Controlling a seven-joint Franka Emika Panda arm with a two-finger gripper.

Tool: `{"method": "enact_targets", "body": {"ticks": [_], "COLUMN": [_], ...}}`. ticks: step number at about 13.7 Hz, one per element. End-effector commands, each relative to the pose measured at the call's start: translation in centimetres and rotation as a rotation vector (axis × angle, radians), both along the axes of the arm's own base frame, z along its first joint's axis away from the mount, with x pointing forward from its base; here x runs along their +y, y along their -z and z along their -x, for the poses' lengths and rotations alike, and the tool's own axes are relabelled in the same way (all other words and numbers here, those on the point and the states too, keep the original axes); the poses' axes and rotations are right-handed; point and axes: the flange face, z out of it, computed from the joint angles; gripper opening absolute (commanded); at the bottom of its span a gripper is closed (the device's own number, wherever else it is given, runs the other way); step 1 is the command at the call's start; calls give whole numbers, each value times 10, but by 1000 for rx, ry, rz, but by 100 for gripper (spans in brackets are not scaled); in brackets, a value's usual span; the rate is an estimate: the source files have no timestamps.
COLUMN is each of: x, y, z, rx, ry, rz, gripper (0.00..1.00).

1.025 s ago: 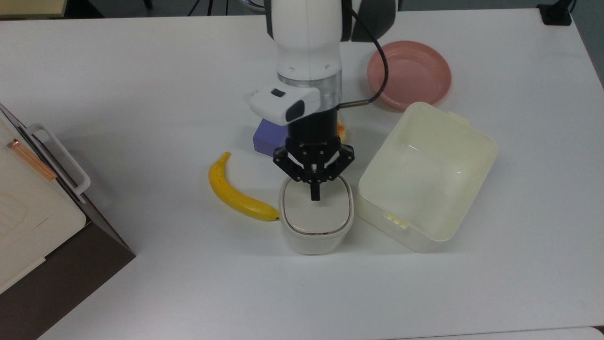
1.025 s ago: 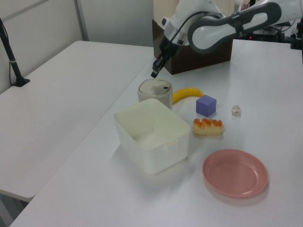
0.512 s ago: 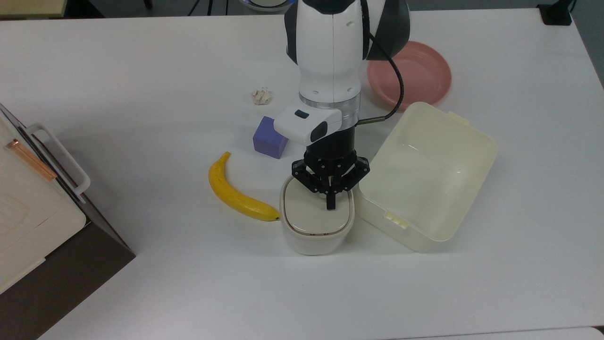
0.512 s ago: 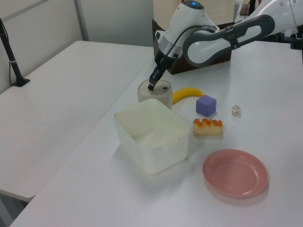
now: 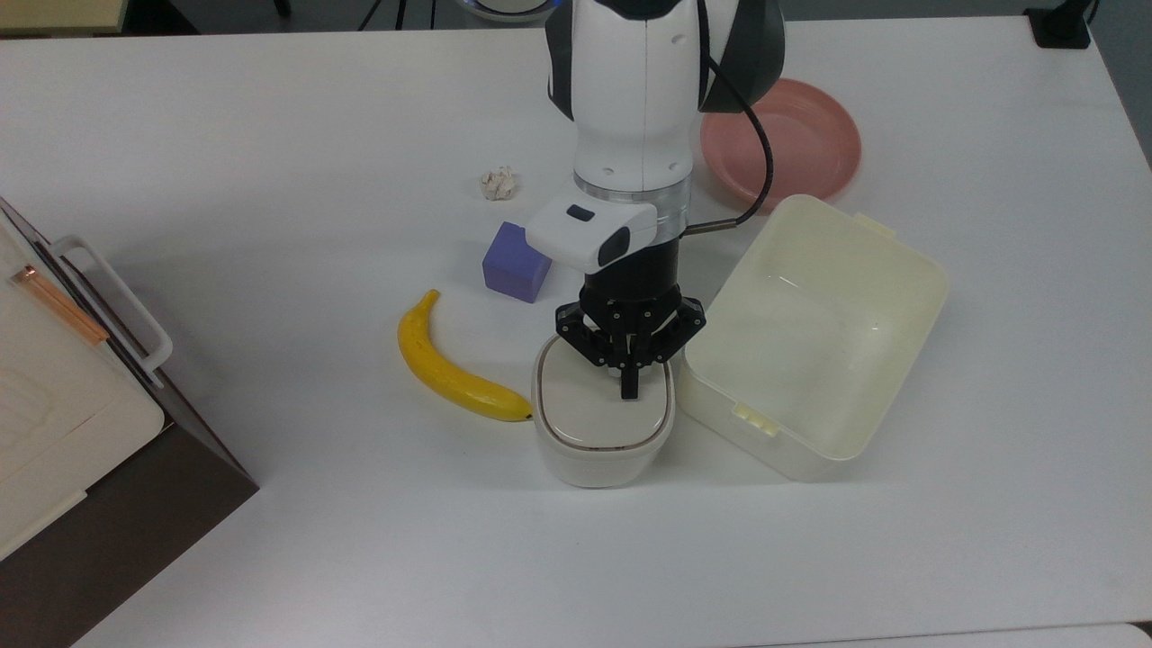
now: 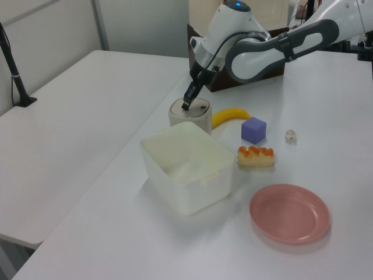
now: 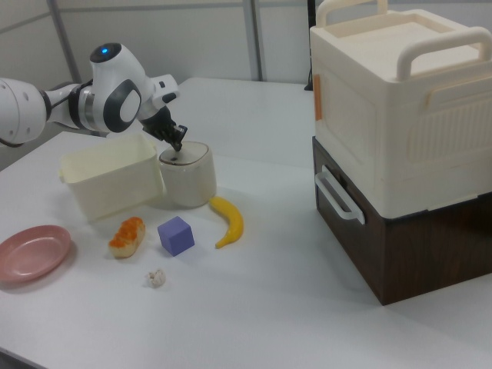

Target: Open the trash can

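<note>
Near the middle of the white table point(image 5: 270, 135), a small off-white, rounded-square plastic trash can point(image 5: 601, 453) stands with its flat beige-grey lid point(image 5: 585, 405) closed. The robot's black two-finger gripper point(image 5: 628, 387) points down at the far right part of the lid in the top view. Its fingers point(image 5: 628, 382) are pressed together into a single narrow tip. That suits poking a small release rather than grasping, so the step in hand looks like pressing the lid's catch. In the left view the tip point(image 6: 185, 105) sits at the lid surface of the trash can point(image 6: 190, 114); whether it touches cannot be told. In the right view the gripper point(image 7: 177, 145) slants down onto the can point(image 7: 188, 175) from the right view's left.

A larger cream rectangular lidless plastic tub point(image 5: 814, 333) stands just beside the can on the top view's right, nearly touching it. A curved yellow banana point(image 5: 445, 364) lies on the top view's left, its near end touching or almost touching the can. Farther away lie a purple cube point(image 5: 514, 263), a small crumpled paper ball point(image 5: 498, 183) and a round pink plate point(image 5: 792, 139). An orange-topped piece of toy food point(image 6: 256, 156) lies near the cube in the left view. A cream handled box on a dark brown base point(image 7: 400, 146) stands at the right view's right, well apart.

With neighbours close on both sides, a straight downward press seems the safest approach.
</note>
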Motion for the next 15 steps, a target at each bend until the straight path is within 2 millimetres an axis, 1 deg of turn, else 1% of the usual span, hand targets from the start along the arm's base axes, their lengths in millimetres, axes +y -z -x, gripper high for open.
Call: {"method": "enact_targets", "body": {"ticks": [1,2,3,4,5,6,7,8,9,10,13,15], "x": [-41,-54,-75,-91,-100,-104,-115,-121,-125,-129,-130,-127], "y": [-46,-56,-67,-71,-72,-69,-72,-80,-92,-97,-93,-88], "z": [11,15,22,26,32,39,50,57,66,71,76,78], "rx": [33,54,94,133,182,242,317,343,366,382,428,451], "ry": [62,71,95,105,93,64,26,12,10,13,17,21], "rz": [-31,-33,-32,-28,-17,-3,16,28,39,40,63,72], "gripper": [11,15,31,44,55,68,87,100,100,100,100,100]}}
